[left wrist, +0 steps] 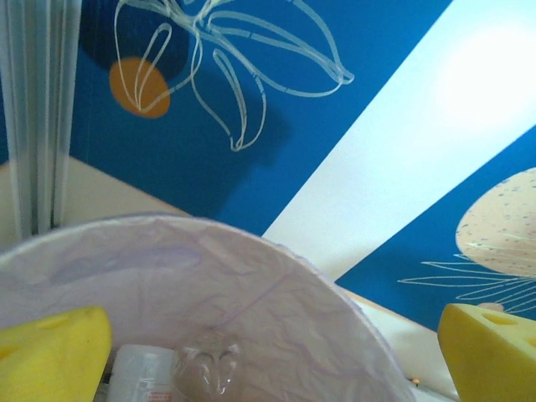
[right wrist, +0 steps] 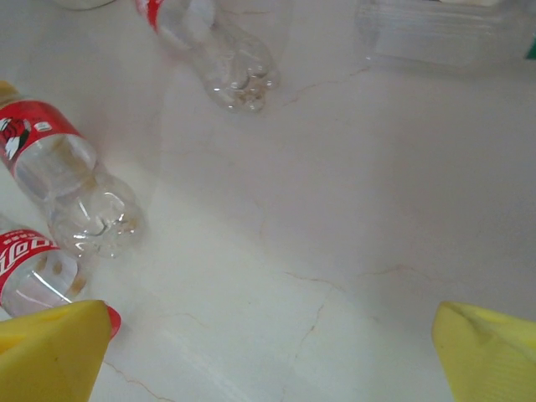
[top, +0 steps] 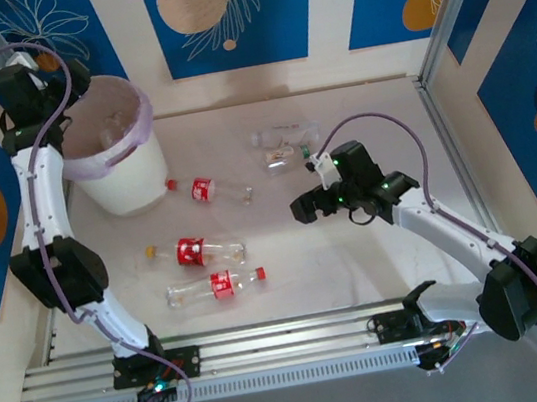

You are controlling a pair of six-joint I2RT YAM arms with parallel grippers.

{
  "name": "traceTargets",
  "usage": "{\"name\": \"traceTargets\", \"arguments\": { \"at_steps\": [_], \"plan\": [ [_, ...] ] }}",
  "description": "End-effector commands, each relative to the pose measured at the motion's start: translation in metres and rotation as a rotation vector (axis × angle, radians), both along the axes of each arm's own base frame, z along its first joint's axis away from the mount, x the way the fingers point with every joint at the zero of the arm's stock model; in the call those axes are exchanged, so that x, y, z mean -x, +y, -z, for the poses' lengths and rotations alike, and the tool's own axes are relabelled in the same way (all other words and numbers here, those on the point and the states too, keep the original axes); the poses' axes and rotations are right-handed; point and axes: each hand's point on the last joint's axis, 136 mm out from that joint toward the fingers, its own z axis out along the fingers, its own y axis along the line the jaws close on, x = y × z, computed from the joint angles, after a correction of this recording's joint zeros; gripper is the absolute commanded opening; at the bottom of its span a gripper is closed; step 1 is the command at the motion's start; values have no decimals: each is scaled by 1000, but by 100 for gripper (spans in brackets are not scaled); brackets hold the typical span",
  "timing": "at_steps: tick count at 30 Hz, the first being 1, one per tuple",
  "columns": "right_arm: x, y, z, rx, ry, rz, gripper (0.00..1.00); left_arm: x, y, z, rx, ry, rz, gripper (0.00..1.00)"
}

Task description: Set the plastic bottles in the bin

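The bin [top: 128, 176] is a white bucket lined with a pale purple bag, at the table's far left. My left gripper [top: 63, 80] hovers over its left rim, open and empty, its yellow pads [left wrist: 50, 352] wide apart above the bag [left wrist: 276, 293]. Clear bottles [left wrist: 208, 373] lie inside. Three red-labelled plastic bottles lie on the table: one by the bin [top: 204, 189], two nearer me [top: 193, 252] [top: 216, 286]. Two clear ones [top: 279, 139] lie at the back. My right gripper [top: 305, 206] hangs open over bare table [right wrist: 268, 360], right of the red-labelled bottles [right wrist: 71, 180] [right wrist: 29, 272].
The table is walled by blue-patterned panels at the back and both sides. A metal rail [top: 270, 347] runs along the near edge, carrying both arm bases. A clear plastic piece [right wrist: 444, 29] lies ahead of the right gripper. A third bottle's base [right wrist: 234, 71] lies further ahead.
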Motion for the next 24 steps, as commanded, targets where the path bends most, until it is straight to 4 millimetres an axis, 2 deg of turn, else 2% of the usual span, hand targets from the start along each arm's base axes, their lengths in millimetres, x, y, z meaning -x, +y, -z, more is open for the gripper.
{"name": "traceTargets", "arguments": {
  "at_steps": [1,3,5,7,9,12,14,16,18,21,24],
  "plan": [
    [-13,19,-13,0,-47,-82,99,40,-8,-29,-74,-1,17,100],
    [-17,34,-15,-9,-47,-159,99,60,-19,-16,-63,28,43,100],
    [-20,49,-15,-3,-41,-209,99,80,-39,-2,-51,46,98,100],
    [-15,67,-12,16,-12,-292,96,99,-62,16,-50,78,155,100],
    [-1,90,-5,67,3,-401,94,119,-87,37,-45,127,222,100],
    [26,114,8,128,-9,-559,90,148,-113,53,-38,160,273,100],
    [44,129,15,138,-10,-644,85,167,-122,58,-21,159,287,100],
    [53,143,23,145,-16,-684,82,182,-126,65,0,163,288,100],
    [56,159,31,148,9,-700,76,195,-125,68,10,163,277,100],
    [58,184,46,150,9,-714,76,208,-124,68,12,168,271,100],
    [54,203,65,163,27,-699,76,214,-128,77,22,203,290,100]
  ]
}}
